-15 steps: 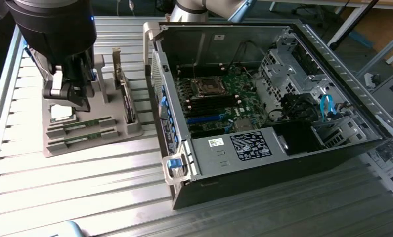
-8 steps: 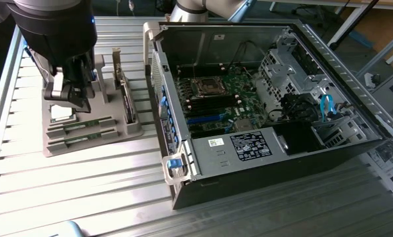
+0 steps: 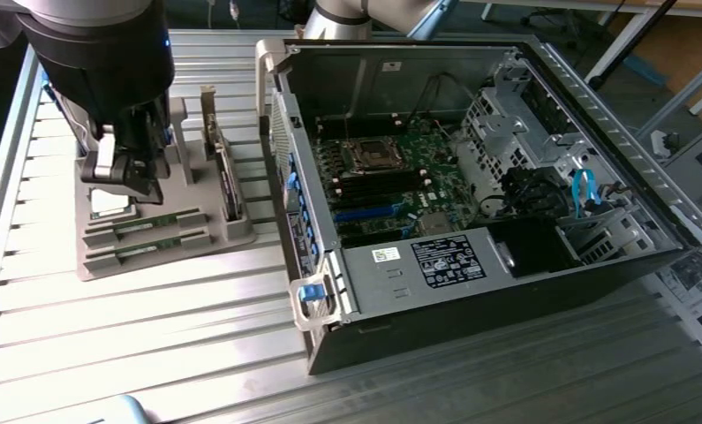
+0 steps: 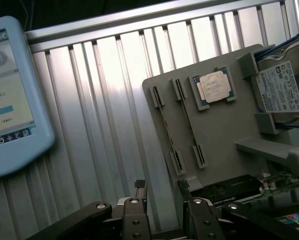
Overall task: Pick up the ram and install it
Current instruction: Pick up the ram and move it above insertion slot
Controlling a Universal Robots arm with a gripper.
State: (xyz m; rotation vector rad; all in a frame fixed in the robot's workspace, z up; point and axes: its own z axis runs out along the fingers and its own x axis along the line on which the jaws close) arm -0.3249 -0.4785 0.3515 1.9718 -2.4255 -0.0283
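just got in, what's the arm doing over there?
The arm's gripper hangs open and empty above the grey parts tray. Both ram sticks sit in their tray slots, not yet picked up. The open PC case stands beside the tray.

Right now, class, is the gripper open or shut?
Open: the gripper has its fingertips apart, nothing between them.
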